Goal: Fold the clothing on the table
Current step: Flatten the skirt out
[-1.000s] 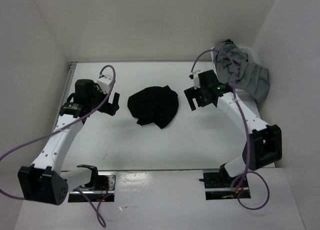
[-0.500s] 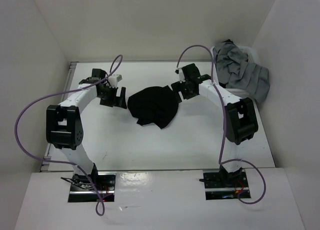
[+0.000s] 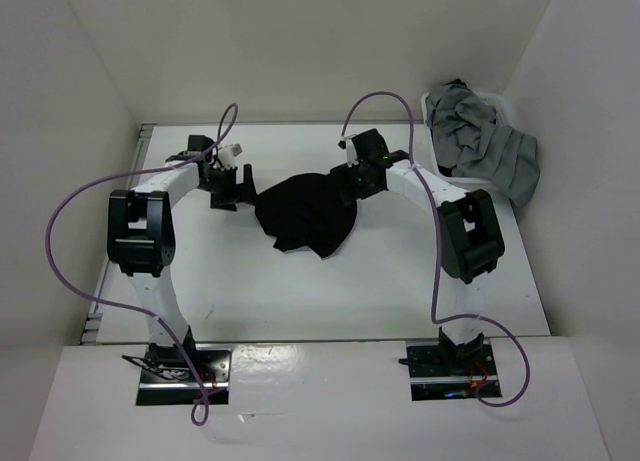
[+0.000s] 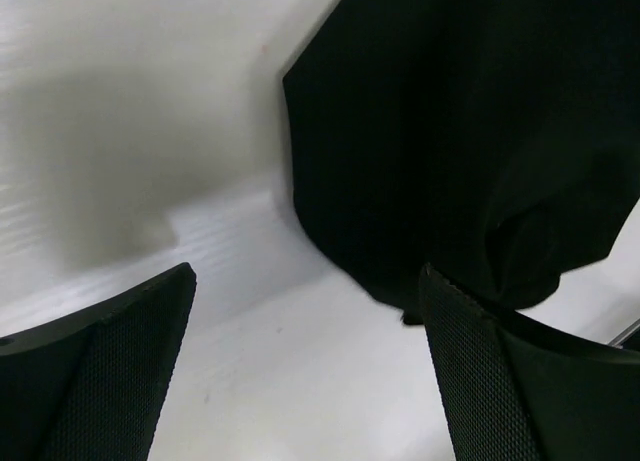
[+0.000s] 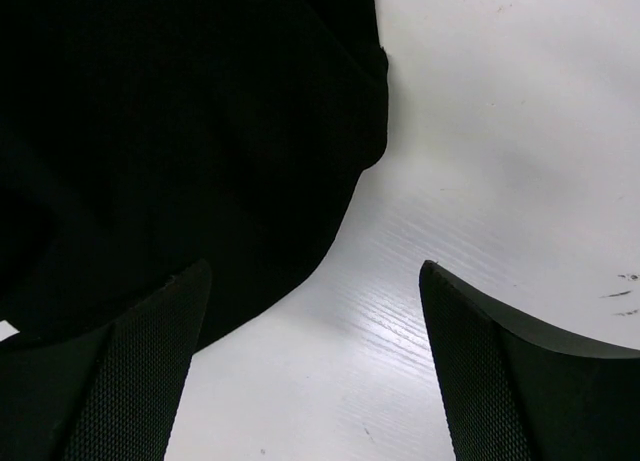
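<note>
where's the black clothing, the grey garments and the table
black clothing (image 3: 305, 213), top view, middle of the crumpled fabric
grey garments (image 3: 480, 146), top view, middle of the pile
table (image 3: 380, 276), top view, bare white surface near the front

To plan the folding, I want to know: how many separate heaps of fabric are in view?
2. The black clothing lies in the middle; a grey heap sits in the far right corner and may hide several garments.
</note>
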